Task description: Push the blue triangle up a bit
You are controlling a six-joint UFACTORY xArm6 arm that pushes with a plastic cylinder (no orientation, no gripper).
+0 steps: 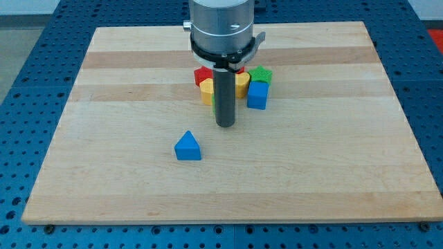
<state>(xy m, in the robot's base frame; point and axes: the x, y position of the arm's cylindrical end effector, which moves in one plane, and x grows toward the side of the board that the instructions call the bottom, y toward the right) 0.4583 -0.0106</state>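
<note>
The blue triangle (pixel 187 146) lies on the wooden board (pixel 104 138), left of centre and toward the view's bottom. My tip (pixel 225 125) is on the board above and to the right of the blue triangle, apart from it by about a block's width. The rod rises from the tip to the arm's round end at the view's top.
A cluster of blocks stands behind the rod: a red block (pixel 202 74), a yellow block (pixel 207 90), another yellow block (pixel 241 82), a green block (pixel 261 74) and a blue cube (pixel 257 95). The rod hides part of the cluster.
</note>
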